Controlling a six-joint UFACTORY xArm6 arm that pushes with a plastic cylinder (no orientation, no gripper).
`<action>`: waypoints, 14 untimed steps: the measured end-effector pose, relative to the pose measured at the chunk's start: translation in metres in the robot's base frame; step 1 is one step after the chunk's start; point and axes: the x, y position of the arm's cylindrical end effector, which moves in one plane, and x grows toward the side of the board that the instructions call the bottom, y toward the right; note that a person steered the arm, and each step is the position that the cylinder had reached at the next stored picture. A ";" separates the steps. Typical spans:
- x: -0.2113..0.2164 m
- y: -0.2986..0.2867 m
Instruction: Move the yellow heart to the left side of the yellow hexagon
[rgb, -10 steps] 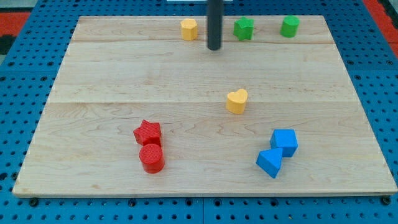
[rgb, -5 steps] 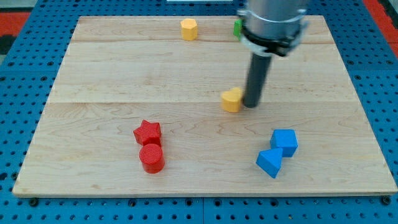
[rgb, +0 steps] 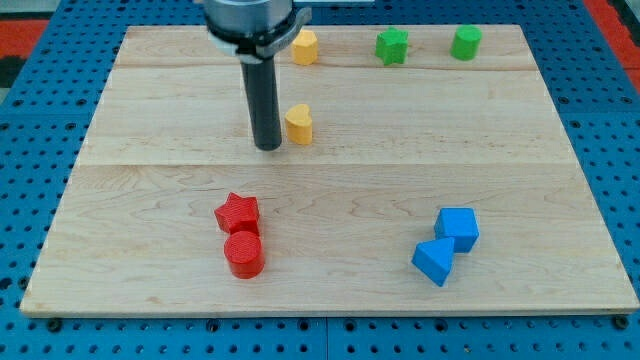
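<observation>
Camera view
Board: a pale wooden board (rgb: 330, 270) is laid on a blue pegboard surface (rgb: 40, 200); all blocks are kept inside its edges.
Tip: my tip (rgb: 267, 147) is seen on the board just to the view's left of the small yellow plastic heart (rgb: 298, 124), close beside it; whether they touch cannot be told. No pincer is carried by the rod, so nothing is held.
Task block: the yellow heart is placed below the yellow plastic hexagon (rgb: 305, 46), slightly to the view's left of it and apart from it.
Top edge: the yellow hexagon, a green star-like block (rgb: 392, 46) and a green rounded block (rgb: 465, 43) are lined along the view's top edge.
Open room: bare wood is left to the view's left of the hexagon, across the centre and down the left side.
Lower blocks: a red star (rgb: 237, 213) touches a red cylinder (rgb: 243, 254); a blue cube (rgb: 457, 229) touches a blue wedge-like block (rgb: 434, 262).
Count: two yellow, two green, two red, two blue; eight in all.
</observation>
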 end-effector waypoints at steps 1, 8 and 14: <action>-0.011 0.053; -0.023 -0.075; -0.156 -0.094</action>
